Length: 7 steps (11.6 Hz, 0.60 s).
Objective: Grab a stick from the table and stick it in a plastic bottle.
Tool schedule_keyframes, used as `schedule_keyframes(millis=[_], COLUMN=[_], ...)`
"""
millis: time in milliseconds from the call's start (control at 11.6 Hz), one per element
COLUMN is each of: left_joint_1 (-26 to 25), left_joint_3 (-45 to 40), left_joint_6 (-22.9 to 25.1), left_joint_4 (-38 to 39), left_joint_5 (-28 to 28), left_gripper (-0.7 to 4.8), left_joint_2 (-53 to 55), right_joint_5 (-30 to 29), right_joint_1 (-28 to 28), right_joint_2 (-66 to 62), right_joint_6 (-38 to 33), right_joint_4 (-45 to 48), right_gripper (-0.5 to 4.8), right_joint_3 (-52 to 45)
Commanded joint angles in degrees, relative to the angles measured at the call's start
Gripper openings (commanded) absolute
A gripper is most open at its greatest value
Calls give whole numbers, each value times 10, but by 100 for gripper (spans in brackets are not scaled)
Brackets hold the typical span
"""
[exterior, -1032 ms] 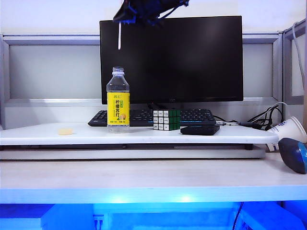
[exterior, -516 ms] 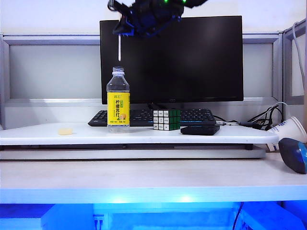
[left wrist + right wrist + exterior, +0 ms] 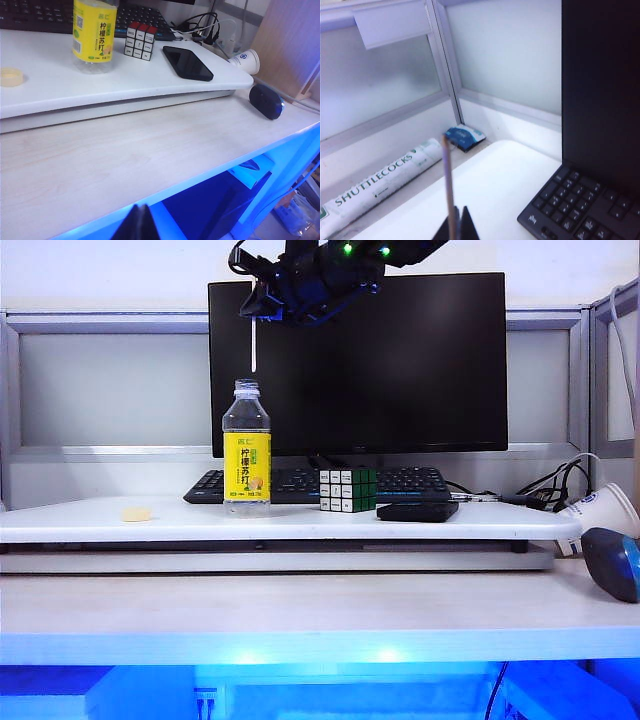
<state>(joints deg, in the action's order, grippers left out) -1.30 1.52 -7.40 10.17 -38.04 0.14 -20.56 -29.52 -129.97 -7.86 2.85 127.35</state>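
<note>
Lower than a second ago, my right gripper hangs above the plastic bottle, clamped on the stick, whose tip is just above the open mouth. My left gripper is cut off at the picture's edge near the table, fingers together. Nothing I can see is inside the bottle; further right, the paper cup lies on its side.

The table looks like pale, smooth wood, the stick is thin light wood, the bottle is clear shiny plastic with a yellow label, the phone is black and glossy, and the cup is white paper.
</note>
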Motion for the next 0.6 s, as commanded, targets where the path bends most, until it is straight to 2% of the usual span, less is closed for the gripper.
schedule_keyframes(millis=[86,516,602], left_joint_1=[0,0,0], left_joint_3=[1,0,0], left_joint_6=[-1,1,1], left_joint_4=[9,9,9], left_joint_5=[-8,-5,-6], left_gripper=[-5,-5,-5], left_joint_2=[0,0,0], right_joint_5=[1,-8,-18], right_joint_1=[-1,-4,-5], right_joint_2=[-12,-23,-23], right_joint_6=[-11,-11,-13], right_joint_4=[28,47,46], right_gripper=[-9,-8,91], right_joint_3=[4,4,4])
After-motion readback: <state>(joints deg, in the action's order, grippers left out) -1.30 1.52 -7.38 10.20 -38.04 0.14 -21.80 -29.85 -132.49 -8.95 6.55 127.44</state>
